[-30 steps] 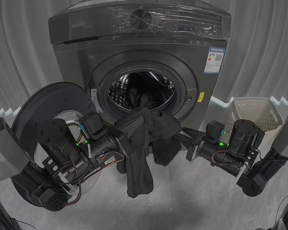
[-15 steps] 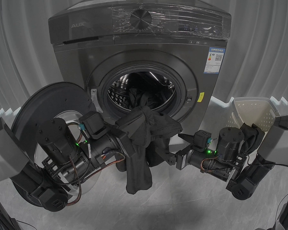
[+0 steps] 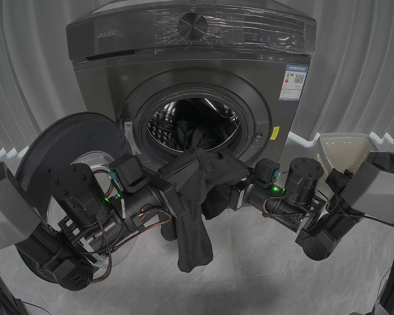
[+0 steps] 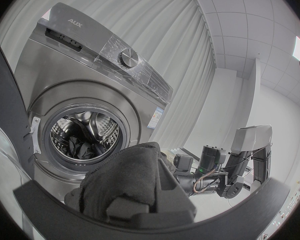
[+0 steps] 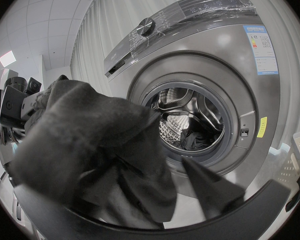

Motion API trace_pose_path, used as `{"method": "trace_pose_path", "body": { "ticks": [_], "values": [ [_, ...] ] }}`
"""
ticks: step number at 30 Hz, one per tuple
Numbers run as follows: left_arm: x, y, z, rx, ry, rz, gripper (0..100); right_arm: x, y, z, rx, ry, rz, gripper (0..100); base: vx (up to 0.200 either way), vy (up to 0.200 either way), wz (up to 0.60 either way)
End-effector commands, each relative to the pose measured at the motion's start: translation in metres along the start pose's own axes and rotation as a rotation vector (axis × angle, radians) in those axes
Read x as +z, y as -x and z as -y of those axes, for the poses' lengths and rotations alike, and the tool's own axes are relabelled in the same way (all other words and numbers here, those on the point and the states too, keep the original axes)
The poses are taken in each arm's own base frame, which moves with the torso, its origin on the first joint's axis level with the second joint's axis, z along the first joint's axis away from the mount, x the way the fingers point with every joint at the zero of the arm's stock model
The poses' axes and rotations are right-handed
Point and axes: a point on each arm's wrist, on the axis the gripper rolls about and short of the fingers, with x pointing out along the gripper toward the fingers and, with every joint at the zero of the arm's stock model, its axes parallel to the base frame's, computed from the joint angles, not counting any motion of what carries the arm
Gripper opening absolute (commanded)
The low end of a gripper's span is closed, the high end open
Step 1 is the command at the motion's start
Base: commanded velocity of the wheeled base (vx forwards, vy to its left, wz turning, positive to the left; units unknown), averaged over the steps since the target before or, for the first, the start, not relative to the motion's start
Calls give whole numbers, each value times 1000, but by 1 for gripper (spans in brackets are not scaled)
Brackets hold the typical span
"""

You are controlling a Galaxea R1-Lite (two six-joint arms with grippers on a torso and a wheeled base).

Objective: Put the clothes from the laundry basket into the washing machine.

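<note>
A black garment (image 3: 197,184) hangs in front of the washing machine's (image 3: 192,66) open drum, with my left gripper (image 3: 186,171) shut on its top; its long end dangles toward the floor. In the left wrist view the cloth (image 4: 123,174) lies bunched over my left gripper (image 4: 146,197). My right gripper (image 3: 225,193) is pressed against the garment's right side, open, with one finger (image 5: 210,184) bare and the cloth (image 5: 90,137) covering the other side. More dark clothes (image 3: 192,134) lie inside the drum. The white laundry basket (image 3: 346,147) stands at the right.
The round washer door (image 3: 70,141) stands swung open at the left, close behind my left arm. Grey tiled floor (image 3: 249,276) lies below the garment. Pleated curtains (image 3: 363,66) surround the machine.
My right arm has swung left from beside the basket to the hanging garment. The basket still stands where it was. My left gripper keeps the garment in about the same place.
</note>
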Motion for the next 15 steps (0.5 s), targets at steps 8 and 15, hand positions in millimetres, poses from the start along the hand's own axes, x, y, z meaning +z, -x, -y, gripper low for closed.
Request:
{"method": "trace_pose_path", "body": {
  "ticks": [8, 15],
  "values": [
    [-6, -4, -6, 29, -4, -12, 0, 12, 10, -5, 6, 1, 19, 0, 0, 0, 0],
    [-5, -6, -7, 61, -2, 8, 0, 24, 30, -3, -34, 2, 19, 0, 0, 0, 0]
  ]
}}
